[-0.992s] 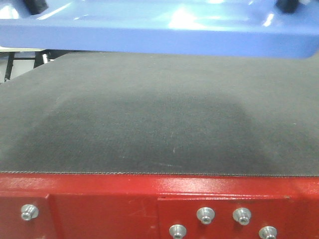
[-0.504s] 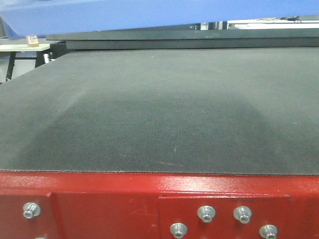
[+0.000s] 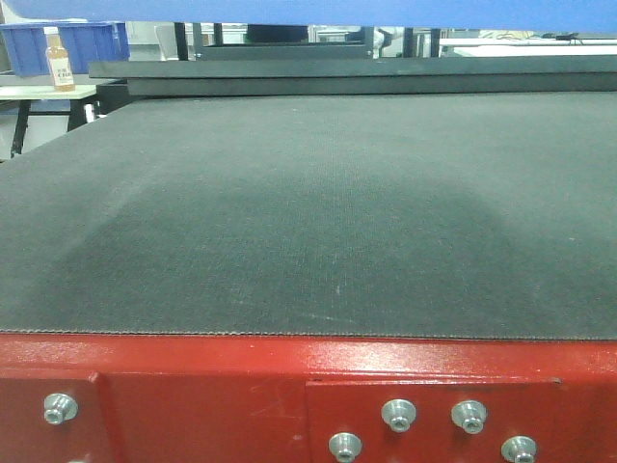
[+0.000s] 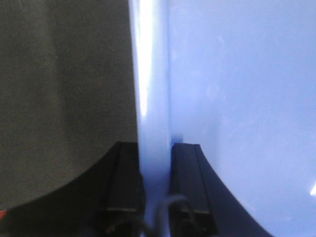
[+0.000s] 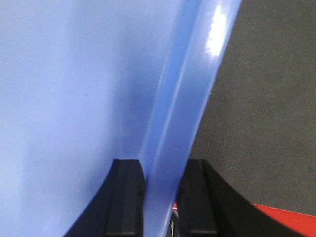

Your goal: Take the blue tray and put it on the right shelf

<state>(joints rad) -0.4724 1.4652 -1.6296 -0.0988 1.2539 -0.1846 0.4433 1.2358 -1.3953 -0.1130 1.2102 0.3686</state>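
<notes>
the blue tray point(image 3: 318, 10) is hanging above the dark-matted desk point(image 3: 308, 231), showing only as a strip at 12 o'clock in the front view. the left gripper point(image 4: 155, 153) and right gripper point(image 5: 163, 168) are each pinching its flared rim, fingers point(image 4: 131, 173) closed on opposite edges. glossy, light and probably flexing, it is calling for level, matched two-sided holds.
</notes>
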